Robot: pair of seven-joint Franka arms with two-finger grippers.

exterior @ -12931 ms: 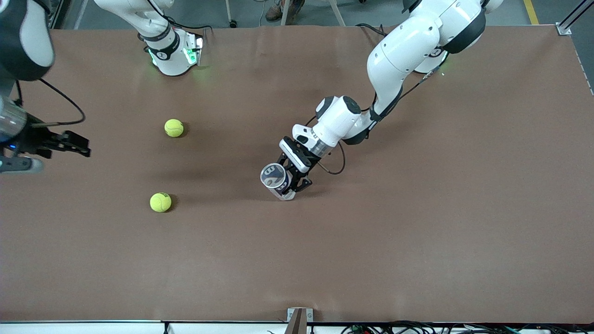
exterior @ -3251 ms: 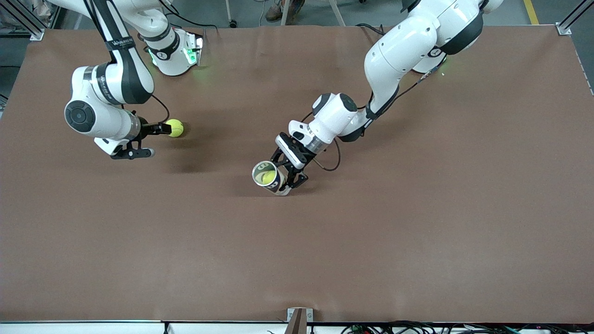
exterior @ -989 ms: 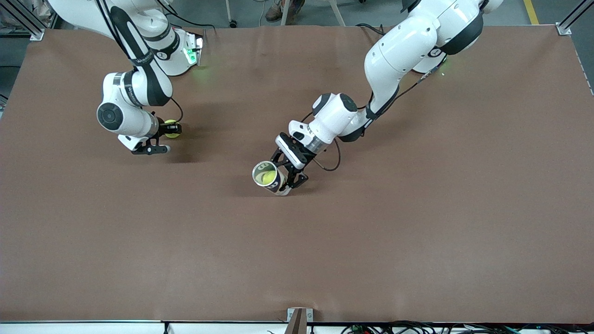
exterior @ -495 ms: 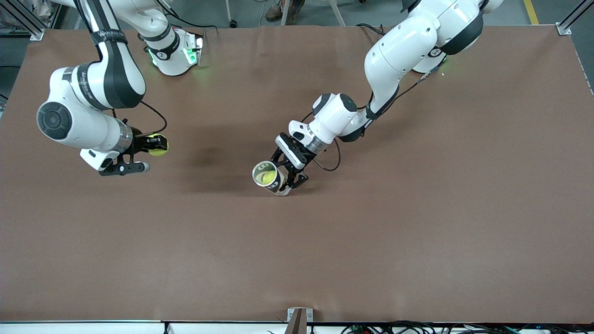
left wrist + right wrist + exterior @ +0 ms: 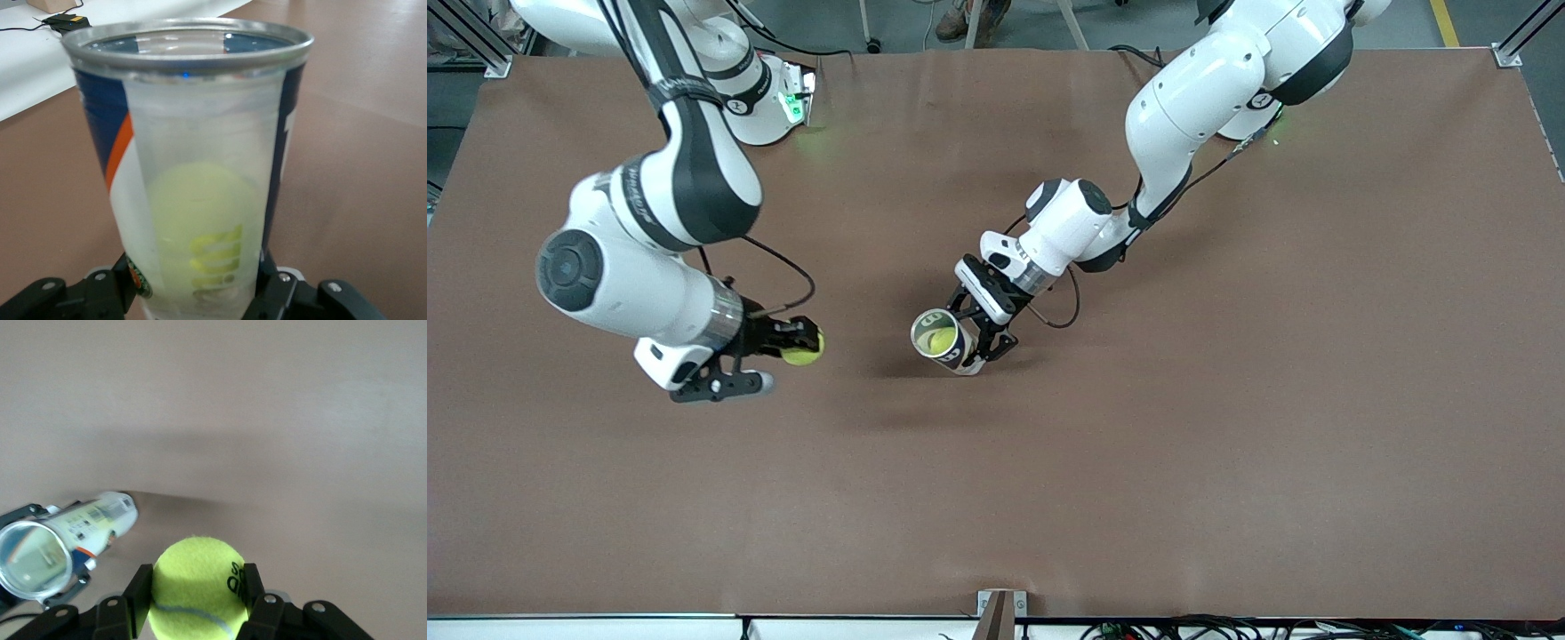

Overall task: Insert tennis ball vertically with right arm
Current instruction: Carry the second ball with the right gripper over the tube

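right hand (image 5: 799, 342): clamped on a fuzzy yellow tennis ball (image 5: 804, 352), up over the brown tabletop (image 5: 1227, 400)
left hand (image 5: 971, 342): gripping the clear plastic ball can (image 5: 943, 339), one ball already inside

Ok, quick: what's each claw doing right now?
Left claw: closed on the ball can.
Right claw: closed on a tennis ball, up over the table.

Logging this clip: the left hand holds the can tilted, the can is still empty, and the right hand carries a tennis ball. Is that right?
Not quite: the can is not empty. The left wrist view shows a ball in the can through its clear wall. The rest stands: the left hand holds the can tilted, and the right hand carries a tennis ball.
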